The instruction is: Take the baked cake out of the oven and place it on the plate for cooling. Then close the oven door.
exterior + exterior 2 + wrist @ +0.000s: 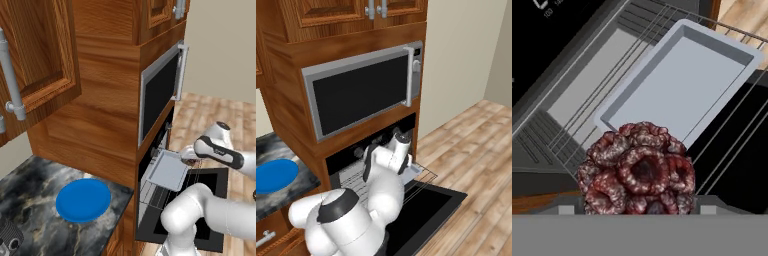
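Gripper (640,207): its 2 dark tips sit low in the hand view on either side of the cake, and the jaws stand wide and closed around that lump.
Gripper in the left base view (190,156): at the end of the forearm, at the far right corner of the grey tray, in front of the oven opening.
Baked cake (637,169): a knobbly dark-brown and reddish lump, held between the tips and raised clear of the tray, with a corner of the tray behind it.
Grey tray (682,80): a shallow rectangular pan resting on the wire rack, drawn out of the oven mouth and bare inside; in the left base view (168,170) it juts out over the lowered door.
Wire rack (587,115): thin bars running under and beside the tray.
Oven (152,175): a black unit set in the wooden column under the microwave, its mouth open.
Oven door (210,187): folded down flat and lying open below the tray; also seen in the right base view (431,210).
Microwave (363,92): silver-framed, door shut, directly above the oven.
Plate (83,200): a bright blue disc lying flat on the dark marbled counter (30,200), left of the oven column and well apart from the cake.
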